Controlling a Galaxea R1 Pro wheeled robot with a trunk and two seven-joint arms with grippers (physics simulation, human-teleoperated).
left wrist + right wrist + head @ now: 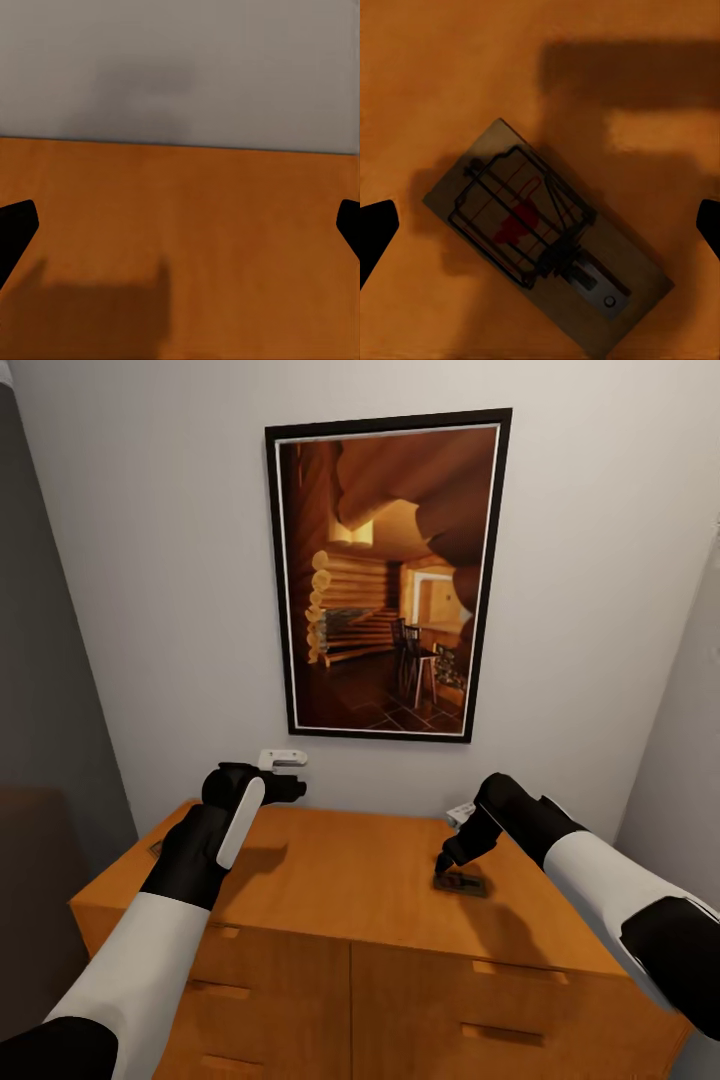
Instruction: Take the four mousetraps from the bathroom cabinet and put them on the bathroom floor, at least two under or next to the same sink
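Over the cabinet, right gripper spread above a mousetrap, seemingly not touching.

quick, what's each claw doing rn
left claw: open, empty, over the cabinet top
right claw: open, above a mousetrap, not gripping it

a mousetrap lies flat on the cabinet top toward my right, directly beneath my right end effector. another mousetrap sits at the top's left edge, behind my left arm.
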